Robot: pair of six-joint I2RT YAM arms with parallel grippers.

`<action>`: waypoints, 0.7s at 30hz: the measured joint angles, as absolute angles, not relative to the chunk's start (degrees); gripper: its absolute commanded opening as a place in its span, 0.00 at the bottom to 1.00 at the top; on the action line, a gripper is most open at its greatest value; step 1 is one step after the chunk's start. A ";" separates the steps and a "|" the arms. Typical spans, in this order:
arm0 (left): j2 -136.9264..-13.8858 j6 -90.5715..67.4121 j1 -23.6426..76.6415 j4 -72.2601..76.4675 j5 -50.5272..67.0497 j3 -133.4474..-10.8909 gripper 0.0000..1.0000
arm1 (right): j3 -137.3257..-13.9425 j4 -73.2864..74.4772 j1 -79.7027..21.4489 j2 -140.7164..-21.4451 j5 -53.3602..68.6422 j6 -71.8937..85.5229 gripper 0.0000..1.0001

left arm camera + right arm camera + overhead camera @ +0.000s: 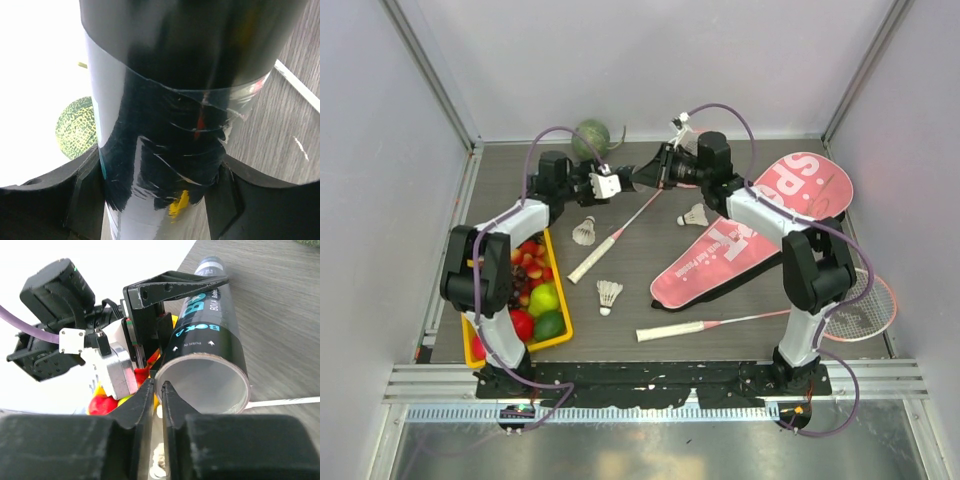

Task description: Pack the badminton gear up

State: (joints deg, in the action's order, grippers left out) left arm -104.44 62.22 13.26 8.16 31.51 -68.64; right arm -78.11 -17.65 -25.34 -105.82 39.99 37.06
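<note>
Black tube (212, 335) rim pinched by right gripper (160, 390).

In the left wrist view, the black tube (165, 125) overruns the top and bottom edges; we see neither end. One of the left fingers (60, 200) covers the lower part of the melon (75, 127). In the overhead view, the right arm (815, 272) crosses one racket (865, 312) head. In the right wrist view, the fruit (102, 402) shows only in slivers, which we cannot identify.
</note>
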 measured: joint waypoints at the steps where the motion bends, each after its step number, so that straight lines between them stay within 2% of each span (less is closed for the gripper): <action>1: -103.53 61.41 13.54 8.05 30.92 -68.20 0.00 | -78.11 -17.28 -25.19 -105.21 40.03 37.76 0.30; 5: -96.99 56.75 14.22 7.38 28.77 -66.57 0.00 | -77.76 -15.81 -23.81 -101.25 40.34 40.16 0.51; 7: -92.60 54.76 14.50 7.20 28.10 -65.56 0.00 | -76.97 -14.96 -22.68 -97.80 40.03 40.60 0.54; 13: -77.97 46.70 15.84 2.72 26.33 -65.45 0.00 | -74.41 -9.28 -18.96 -84.62 37.34 36.45 0.56; 21: -66.67 33.82 19.33 -17.91 26.48 -73.65 0.00 | -66.15 -0.64 -18.20 -60.55 33.15 28.36 0.54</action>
State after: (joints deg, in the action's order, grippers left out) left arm -66.67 33.82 19.33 -17.91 26.48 -73.65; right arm -66.15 -0.64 -18.20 -60.55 33.15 28.36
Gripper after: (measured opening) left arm 0.682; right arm 0.543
